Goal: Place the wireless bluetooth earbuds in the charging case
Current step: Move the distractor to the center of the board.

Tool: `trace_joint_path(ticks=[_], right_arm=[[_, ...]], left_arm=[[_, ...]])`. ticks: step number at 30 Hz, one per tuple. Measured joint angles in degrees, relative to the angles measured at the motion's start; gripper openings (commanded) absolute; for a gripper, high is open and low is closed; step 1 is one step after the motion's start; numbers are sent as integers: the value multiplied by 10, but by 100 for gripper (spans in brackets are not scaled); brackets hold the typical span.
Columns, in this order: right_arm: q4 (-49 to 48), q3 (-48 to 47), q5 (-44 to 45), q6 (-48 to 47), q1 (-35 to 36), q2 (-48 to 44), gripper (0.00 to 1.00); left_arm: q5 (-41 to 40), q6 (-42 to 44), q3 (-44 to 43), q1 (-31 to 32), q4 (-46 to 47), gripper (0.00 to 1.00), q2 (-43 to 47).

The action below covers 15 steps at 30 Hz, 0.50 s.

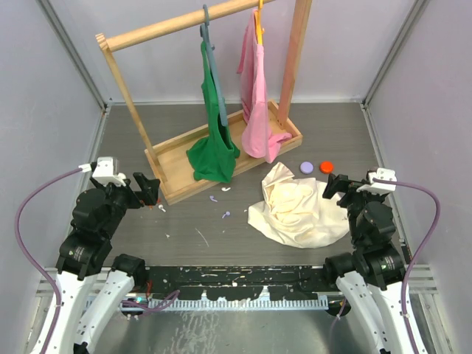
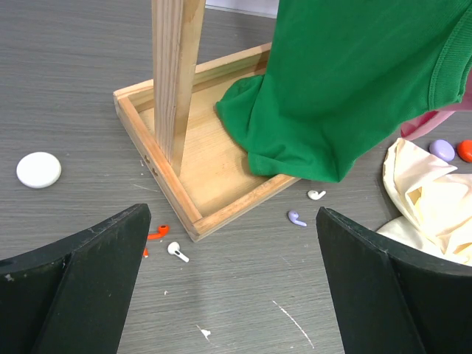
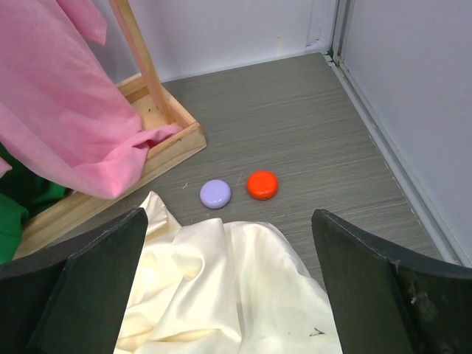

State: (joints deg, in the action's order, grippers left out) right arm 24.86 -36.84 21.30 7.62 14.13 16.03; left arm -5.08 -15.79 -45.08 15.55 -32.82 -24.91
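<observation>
One pale lavender earbud [image 1: 214, 198] lies on the table just in front of the wooden tray's front edge; it also shows in the left wrist view [image 2: 296, 218]. A second lavender earbud [image 1: 226, 215] lies a little nearer. The round lavender charging case [image 1: 307, 167] sits shut beside an orange disc [image 1: 327, 167]; it also shows in the right wrist view [image 3: 215, 193]. My left gripper [image 1: 153, 189] is open and empty [image 2: 232, 295], left of the earbuds. My right gripper [image 1: 335, 184] is open and empty [image 3: 228, 295], over the cream cloth just short of the case.
A wooden clothes rack with a tray base [image 1: 171, 193] holds a green shirt [image 1: 215, 151] and a pink shirt [image 1: 258, 110]. A cream cloth [image 1: 299, 210] is heaped beside the discs. White earbuds [image 2: 316, 195] [image 2: 177, 252], an orange earbud [image 2: 157, 233] and a white disc [image 2: 38, 169] lie nearby.
</observation>
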Motion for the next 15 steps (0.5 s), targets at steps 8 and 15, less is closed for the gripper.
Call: trace_joint_path(ticks=[8, 15], right_arm=[[0, 0, -2, 0, 0, 3, 100], [0, 0, -2, 0, 0, 3, 100]], left_arm=[[-1, -4, 0, 0, 0, 98, -7], [6, -31, -16, 0, -17, 98, -47]])
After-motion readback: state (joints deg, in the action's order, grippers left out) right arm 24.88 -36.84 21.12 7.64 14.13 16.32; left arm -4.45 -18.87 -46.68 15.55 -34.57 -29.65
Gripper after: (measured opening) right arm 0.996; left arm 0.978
